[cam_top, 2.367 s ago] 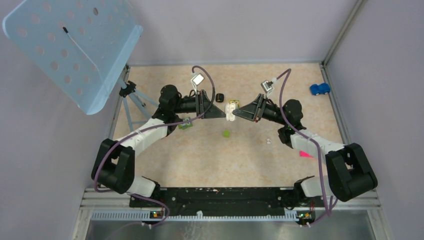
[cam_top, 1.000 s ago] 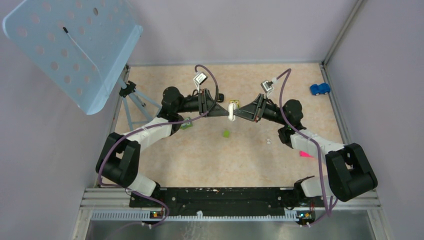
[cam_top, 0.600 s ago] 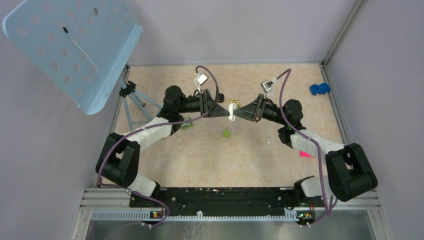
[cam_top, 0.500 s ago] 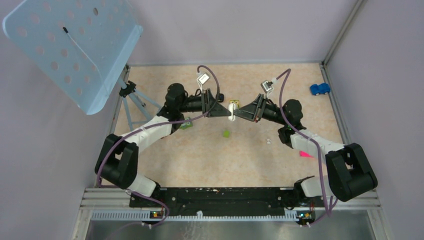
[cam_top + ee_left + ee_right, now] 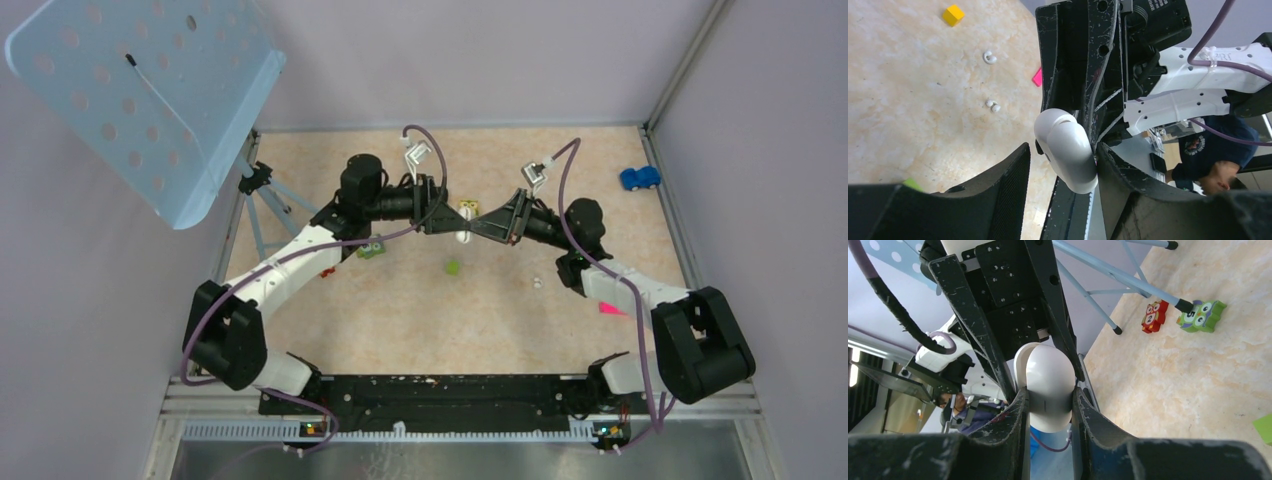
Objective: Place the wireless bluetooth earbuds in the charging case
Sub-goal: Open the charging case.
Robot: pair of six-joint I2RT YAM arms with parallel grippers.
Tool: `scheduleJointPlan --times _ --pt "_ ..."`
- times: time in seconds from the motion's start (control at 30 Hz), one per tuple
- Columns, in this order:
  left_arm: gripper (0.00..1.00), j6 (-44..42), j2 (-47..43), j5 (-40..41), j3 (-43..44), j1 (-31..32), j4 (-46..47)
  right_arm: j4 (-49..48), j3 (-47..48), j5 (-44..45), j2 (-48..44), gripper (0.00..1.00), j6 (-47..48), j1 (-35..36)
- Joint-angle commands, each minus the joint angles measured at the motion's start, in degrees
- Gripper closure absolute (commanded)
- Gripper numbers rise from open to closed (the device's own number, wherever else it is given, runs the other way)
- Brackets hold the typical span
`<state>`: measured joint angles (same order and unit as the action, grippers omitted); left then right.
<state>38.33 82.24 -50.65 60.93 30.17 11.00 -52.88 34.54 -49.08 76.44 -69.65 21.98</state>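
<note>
A white charging case (image 5: 1048,375) is pinched between the fingers of my right gripper (image 5: 1049,392) and held above the table's middle (image 5: 461,238). My left gripper (image 5: 1063,150) meets it from the left (image 5: 447,226). Its jaws are open on either side of the case (image 5: 1068,155). The case rests against one finger (image 5: 1108,170), with a gap to the other. A small dark bit (image 5: 1038,146) shows at the case's edge; I cannot tell what it is. No black earbuds are clearly in view.
On the table lie a green cube (image 5: 452,267), a yellow cube (image 5: 953,15), small white bits (image 5: 990,57) (image 5: 537,283), a pink piece (image 5: 607,308), owl blocks (image 5: 1201,316) (image 5: 1154,316) and a blue toy car (image 5: 639,178). A tripod (image 5: 265,185) holds a blue perforated panel (image 5: 140,90) at the back left.
My left arm has swung toward the case and rolled its wrist, so its open jaws now straddle the case. A black object at the back is now covered. My right arm has barely moved.
</note>
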Motion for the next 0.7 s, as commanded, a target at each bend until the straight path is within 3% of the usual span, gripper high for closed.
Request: scheduleJointPlan --times 0.0,0.43,0.67 --pt "0.45 -6.06 -2.25 3.58 3.00 0.19 -5.45 -2.58 0.93 0.12 -1.64 1.00 0.65 0.39" --pt "0.34 -3.84 -5.77 1.11 -0.57 -1.89 -1.76 -5.78 0.26 -0.29 -0.76 1.00 -0.92 0.45" --pt "0.34 -4.58 -5.09 1.74 -0.89 -2.53 -3.36 -6.16 0.09 -0.40 -0.99 1.00 -1.24 0.42"
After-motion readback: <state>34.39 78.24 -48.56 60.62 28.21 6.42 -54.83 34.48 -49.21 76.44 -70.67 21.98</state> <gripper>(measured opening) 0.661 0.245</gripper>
